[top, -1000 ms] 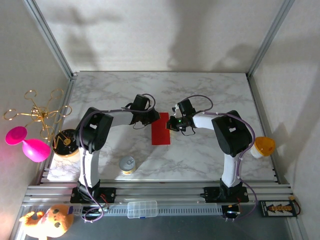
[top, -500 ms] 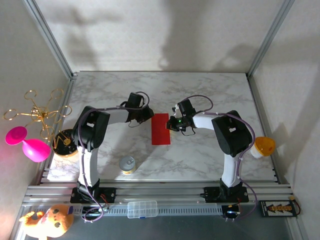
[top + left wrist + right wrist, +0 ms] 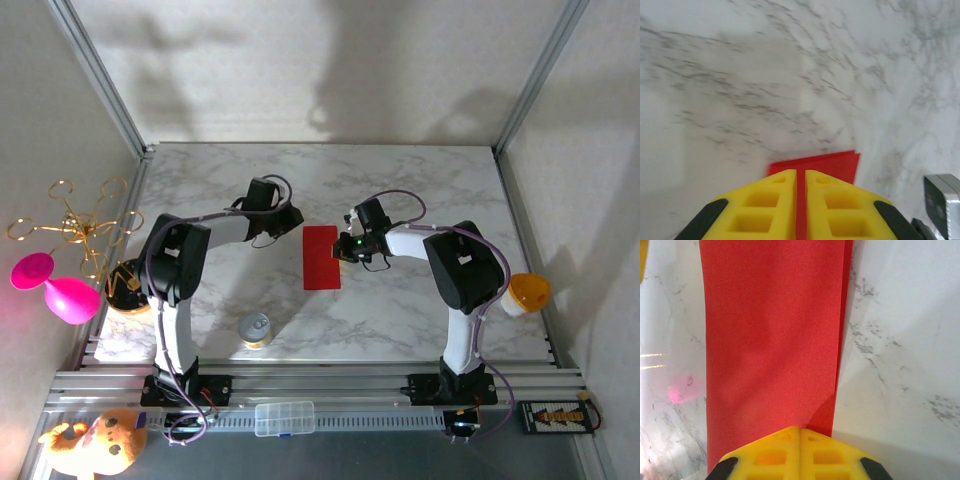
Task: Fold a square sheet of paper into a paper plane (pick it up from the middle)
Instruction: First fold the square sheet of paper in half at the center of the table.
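Note:
The square sheet of paper (image 3: 321,257) lies on the marble table, folded into a narrow bright red rectangle. In the right wrist view the paper (image 3: 770,335) shows a lower layer peeking out along its right edge. My right gripper (image 3: 344,247) is shut, and its yellow tips (image 3: 800,428) rest on the paper's edge. My left gripper (image 3: 295,222) hovers just off the paper's far left corner. Its yellow fingers (image 3: 801,171) are closed to a thin slit, through which the paper (image 3: 837,162) below shows red. Nothing is held between them.
A metal can (image 3: 256,330) stands near the front left of the marble table (image 3: 420,180). A black and gold round object (image 3: 128,285), a gold wire stand (image 3: 80,225) and a pink toy (image 3: 55,285) sit off the left edge. An orange object (image 3: 527,292) sits off the right edge.
My left gripper has drawn back from over the paper's upper left part toward the back left. The paper and the right gripper have stayed where they were.

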Robot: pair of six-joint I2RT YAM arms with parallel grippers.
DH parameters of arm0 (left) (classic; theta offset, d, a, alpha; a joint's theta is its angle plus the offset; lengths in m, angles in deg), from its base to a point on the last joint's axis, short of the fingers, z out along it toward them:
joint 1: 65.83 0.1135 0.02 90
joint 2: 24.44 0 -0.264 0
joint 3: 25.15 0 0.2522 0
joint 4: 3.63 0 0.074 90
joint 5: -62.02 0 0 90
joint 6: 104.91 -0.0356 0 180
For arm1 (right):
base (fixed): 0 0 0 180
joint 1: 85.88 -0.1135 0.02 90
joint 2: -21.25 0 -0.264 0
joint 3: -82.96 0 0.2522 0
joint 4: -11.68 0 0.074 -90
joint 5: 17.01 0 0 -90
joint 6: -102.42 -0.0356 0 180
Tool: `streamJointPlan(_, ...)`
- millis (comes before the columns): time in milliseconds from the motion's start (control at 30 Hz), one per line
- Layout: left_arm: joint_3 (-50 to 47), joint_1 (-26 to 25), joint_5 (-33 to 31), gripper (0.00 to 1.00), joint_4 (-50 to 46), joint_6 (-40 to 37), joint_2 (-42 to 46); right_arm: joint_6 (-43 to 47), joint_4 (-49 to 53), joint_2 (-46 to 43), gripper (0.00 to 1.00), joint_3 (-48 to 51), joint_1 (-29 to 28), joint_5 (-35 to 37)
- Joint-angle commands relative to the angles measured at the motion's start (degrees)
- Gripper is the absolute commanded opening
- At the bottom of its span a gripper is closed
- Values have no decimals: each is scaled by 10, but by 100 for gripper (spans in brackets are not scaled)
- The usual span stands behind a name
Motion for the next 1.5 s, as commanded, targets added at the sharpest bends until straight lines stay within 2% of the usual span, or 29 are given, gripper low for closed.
streamJointPlan(0, 2, -23, 14, 12, 2, 4, -12, 18, 164, 96, 4, 55, 9, 199)
streamJointPlan(200, 39, -32, -12, 12, -34, 2, -66, 20, 164, 96, 4, 59, 9, 198)
streamJointPlan(367, 35, -12, -103, 13, -65, 9, -74, 17, 156, 92, 5, 66, 9, 190)
streamJointPlan(467, 16, 12, -119, 13, -62, 14, -67, 17, 153, 91, 5, 68, 9, 187)
streamJointPlan(667, 43, 27, -110, 13, -94, -19, -42, 27, 160, 85, 5, 57, 10, 194)
streamJointPlan(800, 54, 26, -80, 13, -100, -34, -7, 51, 165, 79, 5, 33, 8, 192)
streamJointPlan(1000, 20, 9, -19, 14, -67, -32, 36, 109, 170, 69, 5, -12, 8, 162)
streamJointPlan(1233, 4, -18, -8, 13, -69, -34, 19, 159, 180, 71, 6, -49, 9, 130)
streamJointPlan(1467, 13, -21, -10, 12, -82, -32, -18, 160, 177, 63, 7, -56, 8, 114)
